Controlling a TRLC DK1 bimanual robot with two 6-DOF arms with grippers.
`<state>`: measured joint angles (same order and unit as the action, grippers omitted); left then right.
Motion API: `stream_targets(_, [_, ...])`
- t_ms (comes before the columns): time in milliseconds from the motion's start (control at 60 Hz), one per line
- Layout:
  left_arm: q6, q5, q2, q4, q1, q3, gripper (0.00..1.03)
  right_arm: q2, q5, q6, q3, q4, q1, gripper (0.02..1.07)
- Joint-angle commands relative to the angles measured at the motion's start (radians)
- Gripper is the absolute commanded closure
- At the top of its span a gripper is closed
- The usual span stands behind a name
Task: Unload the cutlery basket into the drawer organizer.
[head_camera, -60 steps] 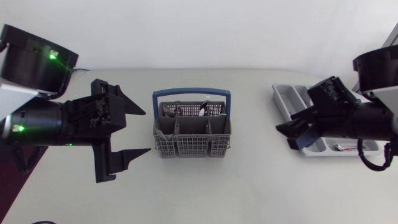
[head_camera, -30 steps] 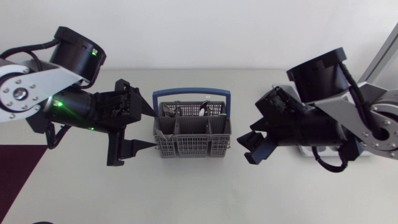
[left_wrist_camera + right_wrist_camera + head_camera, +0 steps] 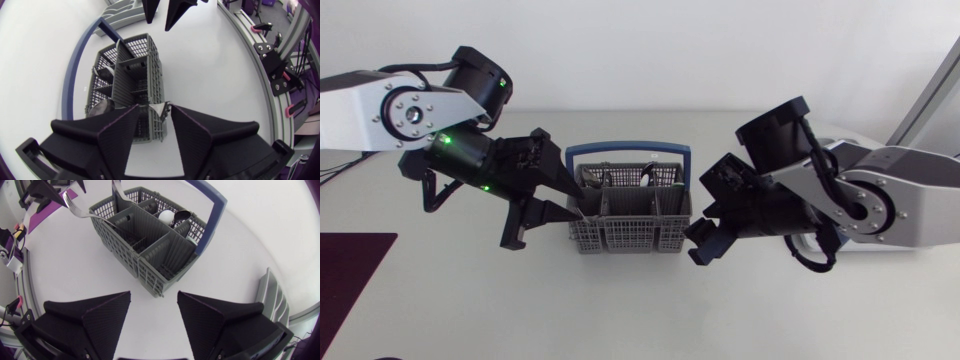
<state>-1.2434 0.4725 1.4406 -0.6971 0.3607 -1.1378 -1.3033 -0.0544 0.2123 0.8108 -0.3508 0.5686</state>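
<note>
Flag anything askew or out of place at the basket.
One fork leans far out over the end wall of the cutlery basket, tines towards the left gripper, while the other pieces stand inside. The basket itself sits upright, and nothing lies spilled on the table.

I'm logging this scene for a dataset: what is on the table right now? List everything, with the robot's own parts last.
cutlery basket: one, grey with a blue handle, middle of the table.
cutlery: several pieces, silver and dark, standing in the basket's compartments; exact count unclear.
drawer organizer: one, grey, apart from the basket on the right arm's side, mostly hidden under that arm in the head view.
table: one, white.
left gripper: one, black, fingers open, at one end of the basket.
right gripper: one, black, fingers open, just short of the basket's other end.
</note>
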Motion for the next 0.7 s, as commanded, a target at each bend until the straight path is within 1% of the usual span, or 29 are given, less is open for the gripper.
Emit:
stream_targets(0, [-0.053,0.028,0.032,-0.028,-0.008,-0.028,0.82,-0.022,0.007,-0.008,0.014,0.024,0.001,0.38])
stream_targets(67, [-0.076,0.040,0.043,-0.065,-0.011,-0.046,0.86,-0.027,0.005,-0.002,0.013,0.032,-0.006,0.38])
stream_targets(183, [-0.087,0.040,0.063,-0.096,-0.009,-0.065,1.00,-0.028,0.005,0.006,0.013,0.032,-0.012,0.38])
stream_targets(250, [-0.087,0.040,0.073,-0.113,-0.011,-0.085,1.00,-0.028,0.004,0.012,0.011,0.032,-0.016,0.38])
stream_targets(383, [-0.085,0.052,0.101,-0.196,-0.009,-0.158,1.00,-0.024,0.002,0.012,-0.002,0.032,-0.016,0.38])
stream_targets(600, [-0.054,0.094,0.192,-0.369,0.003,-0.350,1.00,-0.005,-0.001,0.010,-0.028,0.035,-0.018,0.38])
stream_targets(683, [-0.039,0.126,0.253,-0.467,0.007,-0.450,1.00,0.007,-0.002,0.010,-0.038,0.035,-0.018,0.38])
